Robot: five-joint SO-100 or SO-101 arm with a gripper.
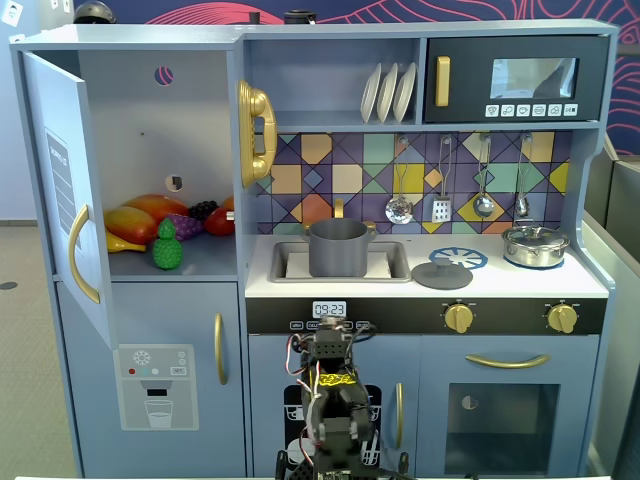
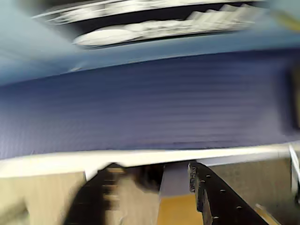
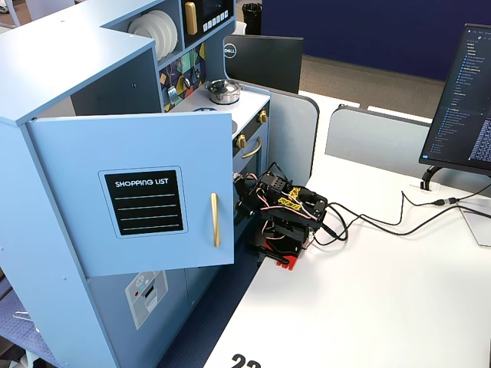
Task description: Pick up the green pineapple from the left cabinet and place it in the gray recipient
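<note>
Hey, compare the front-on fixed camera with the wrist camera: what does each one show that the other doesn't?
Only the front-on fixed view shows the open left cabinet, with the green pineapple standing at the shelf's front among other toy fruit, and the gray recipient sitting in the sink.

Only the wrist view shows a blurred close-up of a dark blue surface and the dark gripper fingers at its bottom edge; whether they are open is unclear.

Only the front-on fixed view shows the folded arm low in front of the kitchen; neither shows it near the fruit.
</note>
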